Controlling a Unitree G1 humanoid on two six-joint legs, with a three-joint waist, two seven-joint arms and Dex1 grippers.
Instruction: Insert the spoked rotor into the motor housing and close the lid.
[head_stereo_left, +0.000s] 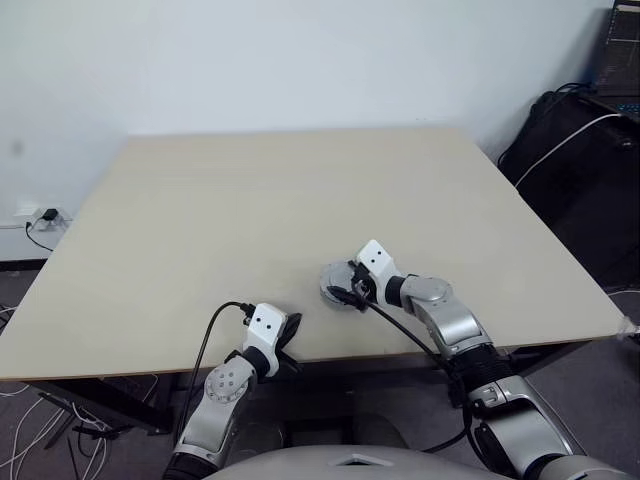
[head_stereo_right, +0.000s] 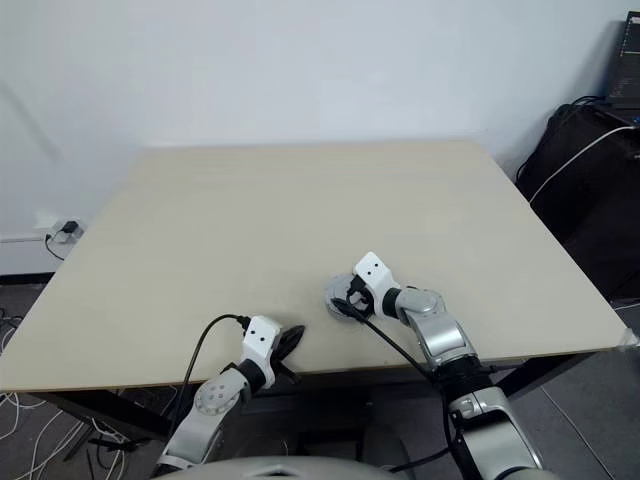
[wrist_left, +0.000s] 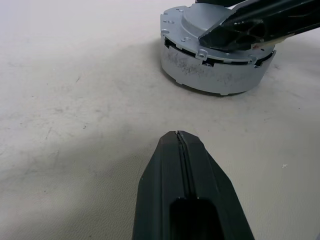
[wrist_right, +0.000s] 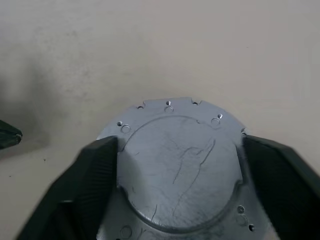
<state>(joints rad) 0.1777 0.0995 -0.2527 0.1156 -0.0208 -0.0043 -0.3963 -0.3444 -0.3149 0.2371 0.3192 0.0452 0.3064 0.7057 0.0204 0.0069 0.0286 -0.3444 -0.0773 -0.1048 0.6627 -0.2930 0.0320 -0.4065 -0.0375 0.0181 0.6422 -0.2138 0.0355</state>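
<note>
We see the lid (wrist_right: 180, 165) smooth side up on the motor housing (wrist_left: 215, 75), near the desk's (head_stereo_left: 300, 200) near edge, right of centre. Our right claw (wrist_right: 180, 175) straddles the lid, fingers (wrist_right: 85, 185) spread wide at its two sides, not visibly clamping. Our left claw (wrist_left: 181, 145) is fully closed, empty, left of the housing.

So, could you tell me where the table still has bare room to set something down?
Nearly all of the table is bare: the far half up to the wall, and both side edges. The only crowded spot is near the front edge, where the lid sits on the assembly between the right gripper's open fingers, with the shut left gripper beside it.
</note>
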